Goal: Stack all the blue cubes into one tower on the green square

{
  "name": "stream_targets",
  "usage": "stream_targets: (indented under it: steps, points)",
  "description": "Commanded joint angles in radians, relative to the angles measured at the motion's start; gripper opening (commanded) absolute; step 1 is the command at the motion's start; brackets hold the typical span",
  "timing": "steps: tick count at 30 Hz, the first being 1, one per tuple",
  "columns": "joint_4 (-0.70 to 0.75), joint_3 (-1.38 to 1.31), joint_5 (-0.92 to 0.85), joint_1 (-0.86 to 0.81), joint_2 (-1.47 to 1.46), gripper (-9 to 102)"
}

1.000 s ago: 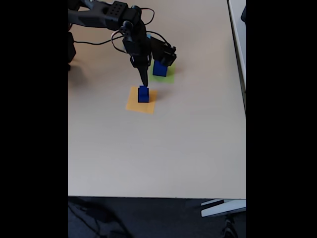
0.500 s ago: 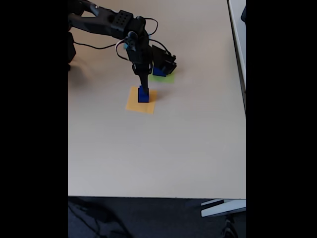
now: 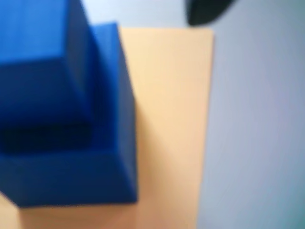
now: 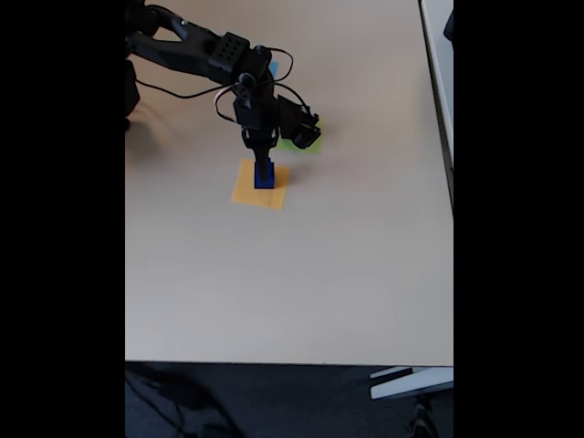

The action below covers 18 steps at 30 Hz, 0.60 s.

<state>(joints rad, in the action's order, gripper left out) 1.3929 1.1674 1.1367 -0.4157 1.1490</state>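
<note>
Two blue cubes [image 3: 57, 119] stand stacked on an orange-yellow square [image 3: 167, 119], the smaller one [image 3: 38, 62] on top. In the fixed view this small stack [image 4: 264, 180] is partly covered by my gripper [image 4: 274, 162], which reaches down onto it from above. One dark fingertip [image 3: 205, 12] shows at the top of the wrist view, apart from the cubes, so the jaws look open. The green square [image 4: 310, 144] lies just up and right of the stack, mostly hidden behind the gripper.
The arm [image 4: 196, 50] comes in from the table's far left corner, trailing black cables. A sliver of light blue [image 4: 272, 67] peeks out behind it. The beige table [image 4: 292, 283] has its front edge low in the fixed view and its right edge at the right.
The gripper has come down and slightly toward the front, onto the stack on the orange-yellow square. The blue cube seen earlier on the green square is now hidden behind the gripper.
</note>
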Motion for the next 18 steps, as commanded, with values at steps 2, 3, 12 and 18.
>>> stream_targets:
  steps: [2,3,12,18]
  points:
    - [0.011,-0.055,-0.017,-0.012,0.005,35]
    - [0.011,-0.061,-0.021,-0.014,0.000,35]
    - [0.009,-0.104,-0.043,-0.025,-0.040,31]
    - [0.009,-0.104,-0.041,-0.023,-0.040,26]
